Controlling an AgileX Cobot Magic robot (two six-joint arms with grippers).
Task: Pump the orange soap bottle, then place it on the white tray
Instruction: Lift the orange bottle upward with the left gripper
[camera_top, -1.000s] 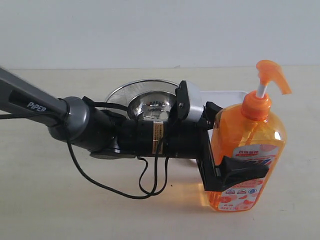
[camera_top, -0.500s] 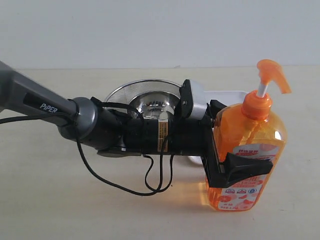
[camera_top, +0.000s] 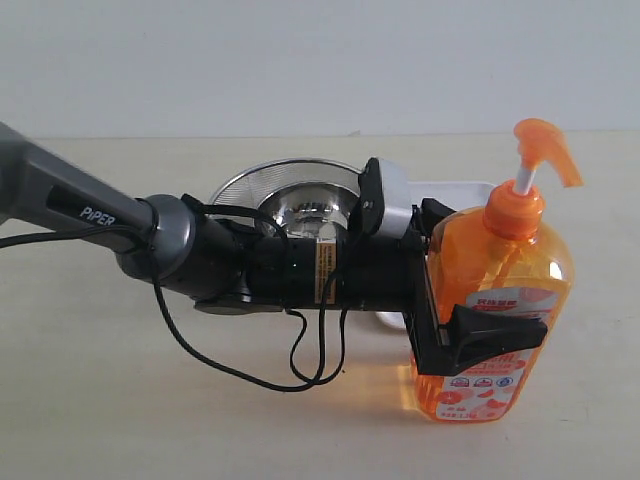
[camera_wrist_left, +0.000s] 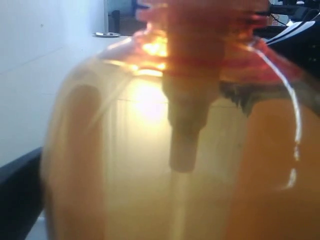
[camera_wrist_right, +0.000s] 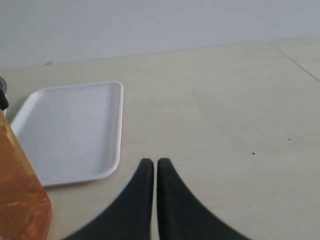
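The orange soap bottle (camera_top: 497, 262) stands upright on the table at the right, its pump nozzle (camera_top: 545, 148) raised. My left gripper (camera_top: 482, 300) reaches in from the left and straddles the bottle's body at label height, jaws wide, with one black finger (camera_top: 495, 338) across its front. In the left wrist view the bottle (camera_wrist_left: 150, 150) fills the frame, very close. The white tray (camera_top: 455, 189) lies behind the bottle and the arm, mostly hidden. The right wrist view shows the tray (camera_wrist_right: 75, 130) bare, the bottle's edge (camera_wrist_right: 17, 192) beside it, and my right gripper (camera_wrist_right: 156, 163) shut and holding nothing.
A round steel bowl with a strainer (camera_top: 290, 195) sits behind my left arm, next to the tray. A black cable (camera_top: 300, 360) loops from the arm down to the table. Bare beige table (camera_wrist_right: 235, 115) spreads to the right of the tray.
My left arm pushed a little further right, so its jaws reach deeper around the bottle. The bottle stayed standing in place. Nothing has moved in the last half second.
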